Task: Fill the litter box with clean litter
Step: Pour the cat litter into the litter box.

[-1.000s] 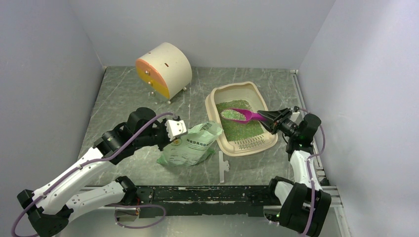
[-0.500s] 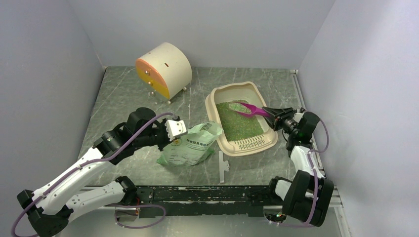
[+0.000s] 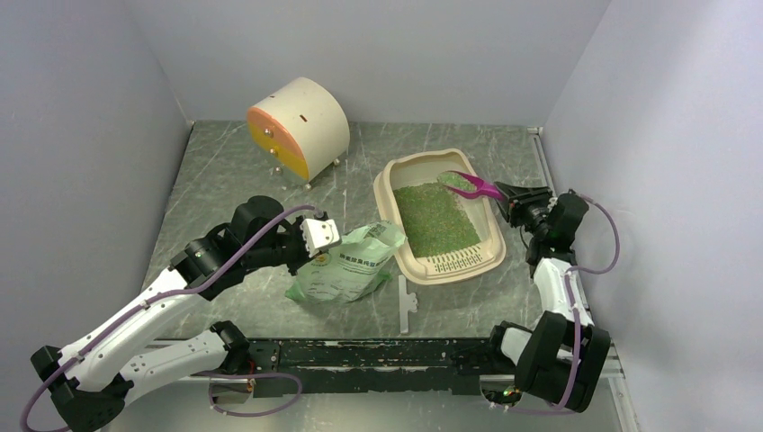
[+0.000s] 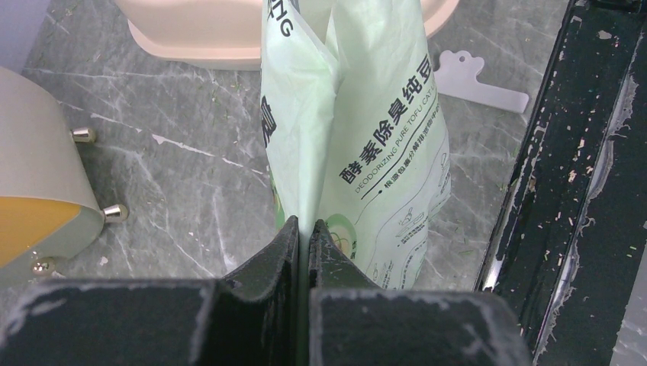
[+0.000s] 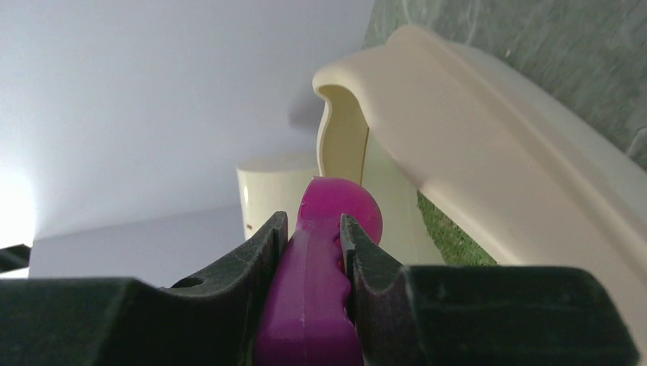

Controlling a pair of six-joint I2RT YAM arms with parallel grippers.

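Litter box (image 3: 423,160) rests on grey marbled table (image 3: 225,189) between pale walls (image 3: 360,54).

Clean litter (image 3: 436,216) in litter box (image 3: 459,262), scoop (image 3: 474,185) over its far end, bag (image 3: 346,270) left, cabinet (image 3: 310,121) behind bag.

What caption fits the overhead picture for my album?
Right tool holds a magenta plastic scoop over fine green granules in the beige plastic litter box; left tool pinches a light-green plastic bag.
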